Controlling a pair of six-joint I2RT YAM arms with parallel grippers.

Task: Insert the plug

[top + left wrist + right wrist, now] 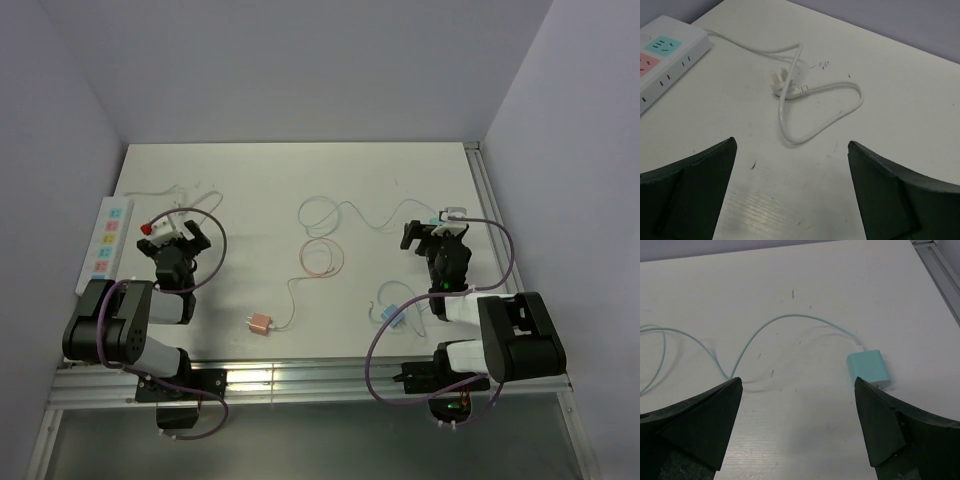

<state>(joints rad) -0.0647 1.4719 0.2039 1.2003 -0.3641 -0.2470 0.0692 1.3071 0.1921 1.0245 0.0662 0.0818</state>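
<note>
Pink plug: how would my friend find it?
On the white table, look near the front edge, left of middle. The pink plug lies there, trailing a thin cable. The blue plug sits to its right; only this one is pink.

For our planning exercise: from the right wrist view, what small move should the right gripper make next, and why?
Probably ease the open right gripper forward and slightly right to straddle the teal adapter. It lies ungrasped on the table, ahead of the gripper and off-centre to the right.
</note>
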